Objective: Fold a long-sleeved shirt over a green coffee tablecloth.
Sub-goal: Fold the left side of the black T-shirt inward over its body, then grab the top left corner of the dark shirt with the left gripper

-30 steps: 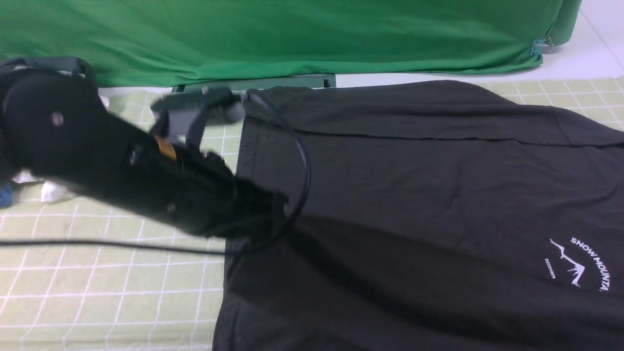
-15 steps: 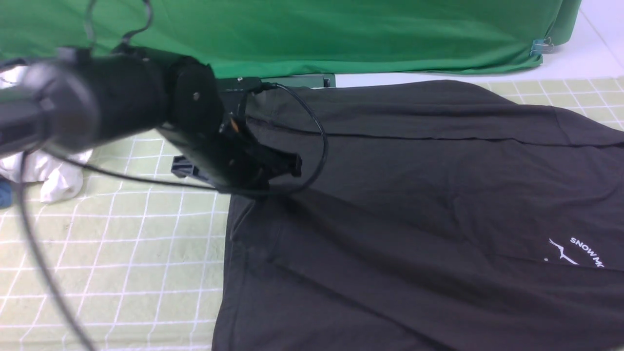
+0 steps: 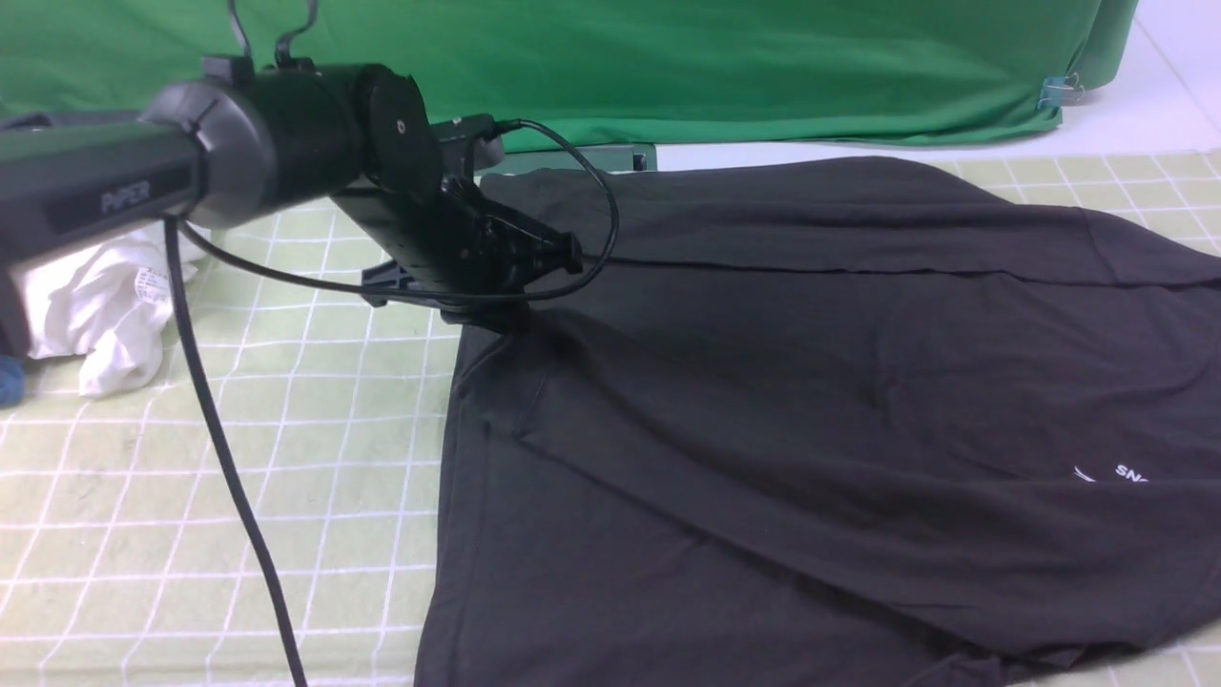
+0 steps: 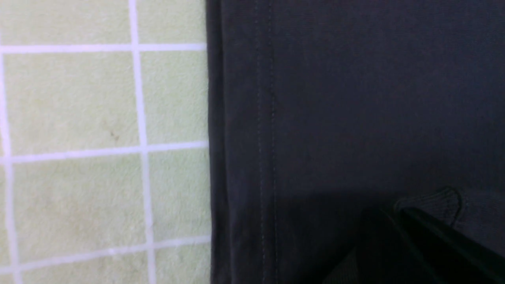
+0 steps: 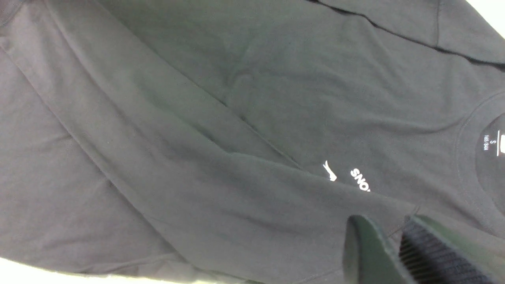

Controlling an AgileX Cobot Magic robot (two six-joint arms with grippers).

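Soft, even light fills the front view; the left arm (image 3: 267, 162) drops a faint shadow on the long-sleeved shirt (image 3: 811, 382), whose black swallows detail. The left wrist view is dimmer, the right one brighter and washed out, and both are slightly soft, with the right gripper (image 5: 386, 221) blurred and the corners there bleached white.

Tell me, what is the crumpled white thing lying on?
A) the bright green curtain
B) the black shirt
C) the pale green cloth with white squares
C: the white garment lies crumpled on the gridded tablecloth, apart from the black shirt.
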